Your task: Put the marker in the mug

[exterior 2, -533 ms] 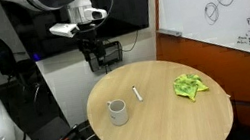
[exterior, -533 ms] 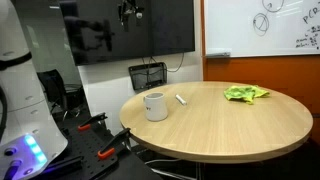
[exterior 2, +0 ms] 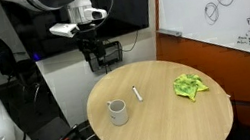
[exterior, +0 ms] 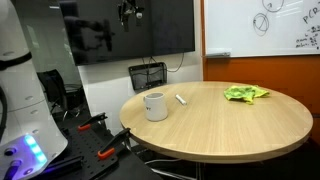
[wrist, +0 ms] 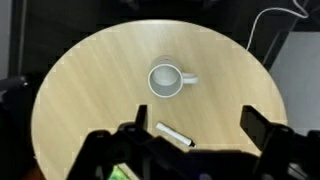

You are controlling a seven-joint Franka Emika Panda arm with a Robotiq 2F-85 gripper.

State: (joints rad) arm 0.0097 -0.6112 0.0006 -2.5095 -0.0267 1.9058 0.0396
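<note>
The gripper (exterior 2: 89,53) hangs high over the round table (exterior 2: 164,124), near the mug and marker, well clear of everything on it. In the wrist view its fingers (wrist: 255,122) stand wide apart, holding nothing.

The marker (exterior 2: 137,93) lies flat on the wood, near the mug (exterior 2: 118,112) at about its 1 o'clock but not touching it, with a strip of bare tabletop between them. In the wrist view the marker (wrist: 173,135) sits at the mug's (wrist: 165,80) 6 o'clock, and the mug's handle points to 3 o'clock. The mug stands upright.

A crumpled green cloth (exterior 2: 188,85) rests well off at the marker's 3 o'clock. Behind the table are a whiteboard (exterior 2: 227,13), a dark screen (exterior: 130,40) and a black wire basket (exterior: 148,75).
</note>
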